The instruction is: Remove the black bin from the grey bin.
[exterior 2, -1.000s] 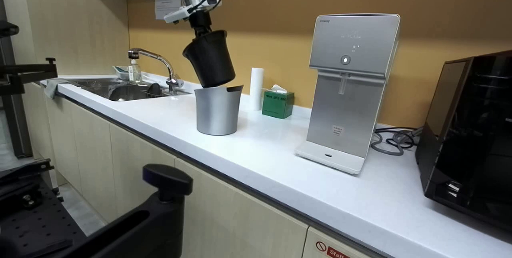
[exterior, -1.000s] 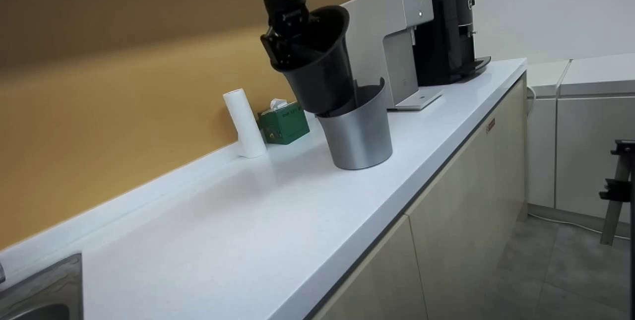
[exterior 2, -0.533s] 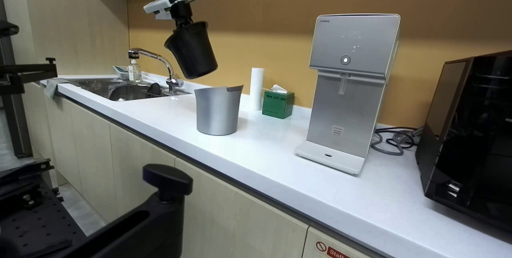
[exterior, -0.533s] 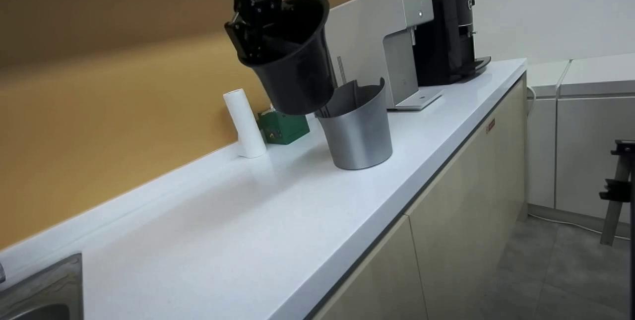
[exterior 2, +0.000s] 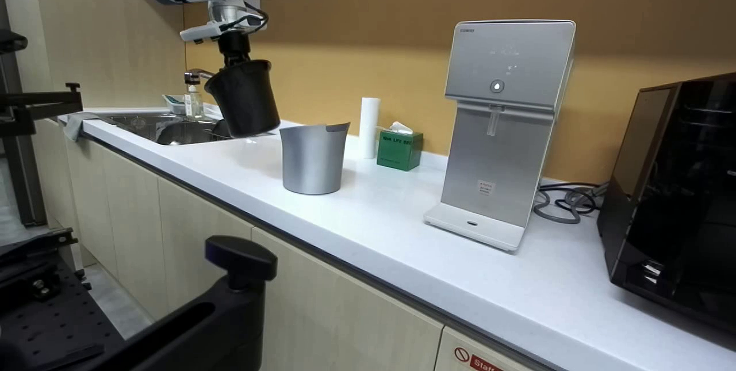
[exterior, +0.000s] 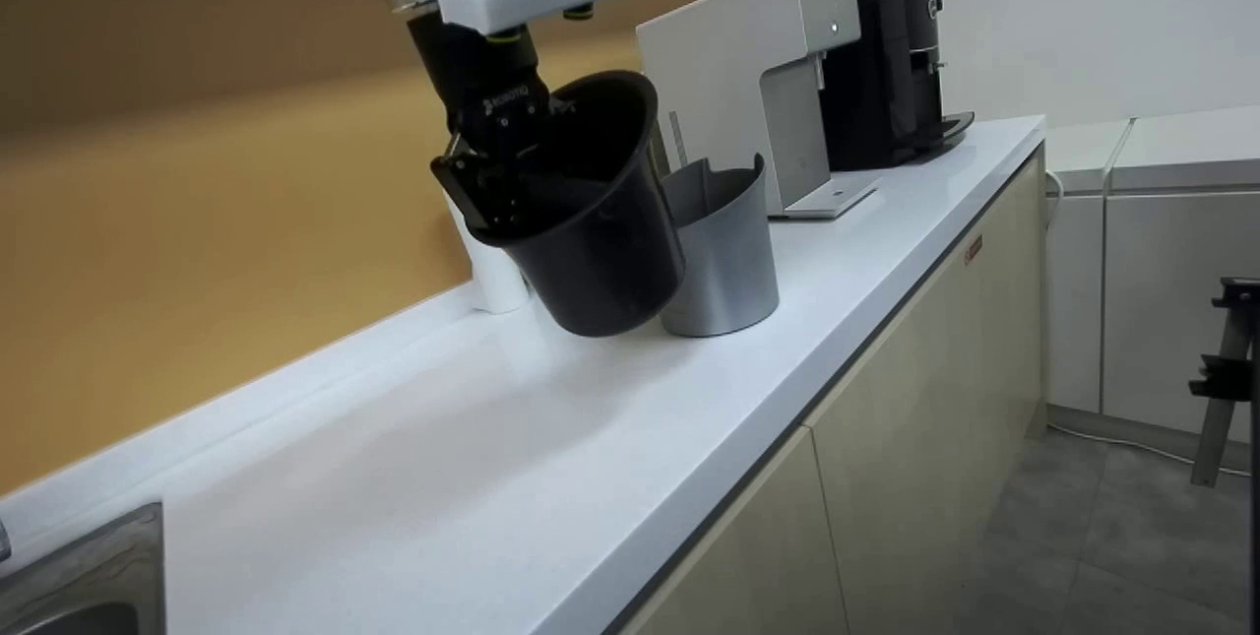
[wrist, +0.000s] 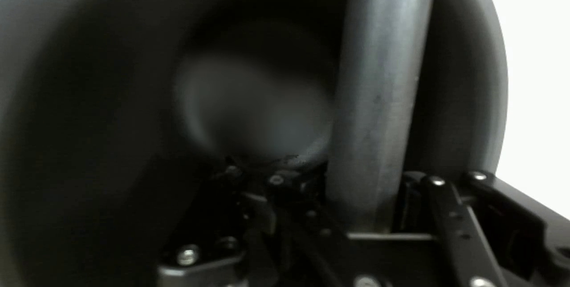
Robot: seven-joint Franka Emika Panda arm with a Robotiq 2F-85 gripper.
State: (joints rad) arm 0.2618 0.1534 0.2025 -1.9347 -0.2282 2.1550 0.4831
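Wrist view: and we're staring right down into the round, tapered, matte plastic black bin (wrist: pixel 249 91), its curved rim sweeping along the right side.
Jaws: the black two-fingered gripper (exterior: pixel 492 220) has the black bin pinched by the bar across its inside, jaws clamped on that bar; the very tips are lost in the dark.
Black bin: there it hangs, in mid-air over the smooth white tabletop (exterior: pixel 394 477), wholly outside the round, slightly tapered, metallic-looking grey bin (exterior 2: pixel 312 161) and near it!
Long axis: a clear lean, well off vertical, slanting from upper left to lower right in both exterior views.
Mouth: tipped up and to the left in both, with the gripper reaching into it.
Base: down and to the right, turned to the side where the grey bin stands.
Grey bin: planted upright on the tabletop, mouth up, partly covered by the black bin in an exterior view.
White cylindrical paper roll (exterior 2: pixel 368 127): standing on the tabletop, just beside the green cardboard tissue box (exterior 2: pixel 398 151) in an exterior view.
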